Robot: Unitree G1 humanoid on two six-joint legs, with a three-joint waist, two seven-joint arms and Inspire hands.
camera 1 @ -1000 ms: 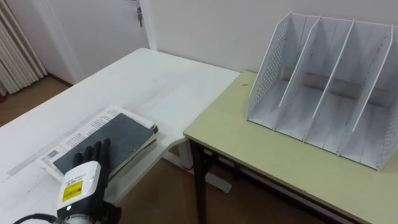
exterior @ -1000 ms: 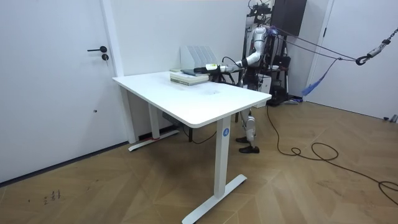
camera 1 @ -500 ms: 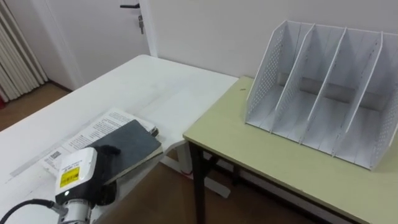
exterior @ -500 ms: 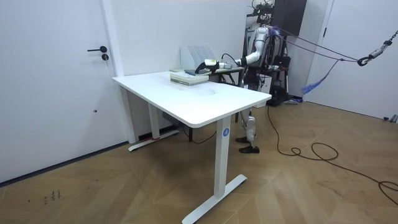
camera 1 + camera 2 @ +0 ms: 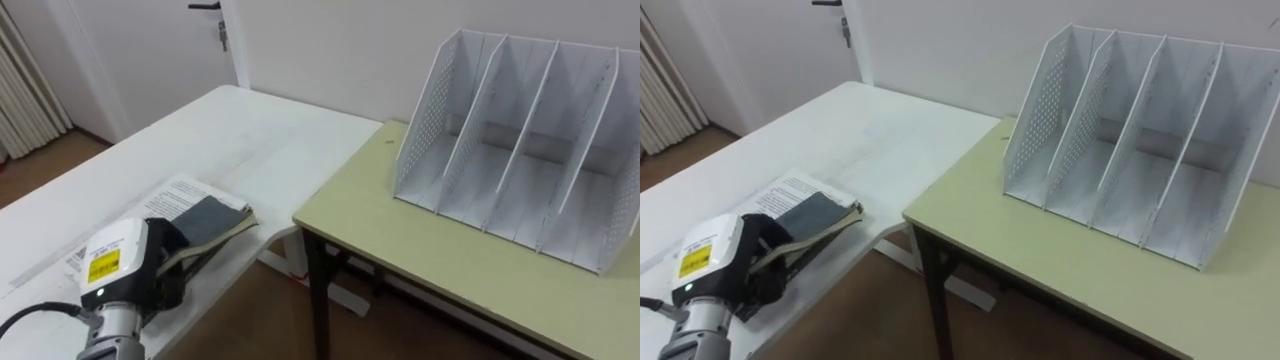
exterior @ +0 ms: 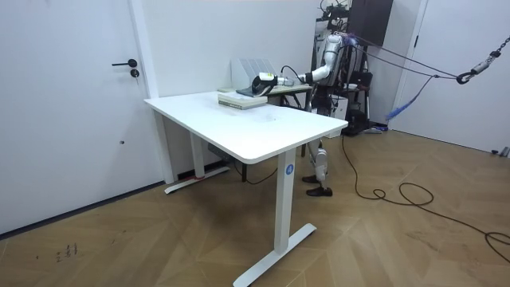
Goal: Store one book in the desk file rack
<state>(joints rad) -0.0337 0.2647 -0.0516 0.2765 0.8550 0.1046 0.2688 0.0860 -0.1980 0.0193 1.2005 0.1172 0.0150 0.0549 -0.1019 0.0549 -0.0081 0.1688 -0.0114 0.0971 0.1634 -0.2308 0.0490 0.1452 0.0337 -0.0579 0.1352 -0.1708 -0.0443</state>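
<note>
Now our left hand (image 5: 115,270) curls its fingers round the dark grey book (image 5: 205,215) (pick-up step); next we carry it into the white perforated file rack (image 5: 425,120)

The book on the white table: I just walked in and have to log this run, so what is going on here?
The robot's left hand is closed round the near edge of the dark book, with that edge lifted off the printed booklet beneath, on the white table. The rack stands empty on the desk alongside; nothing is stored yet.
</note>
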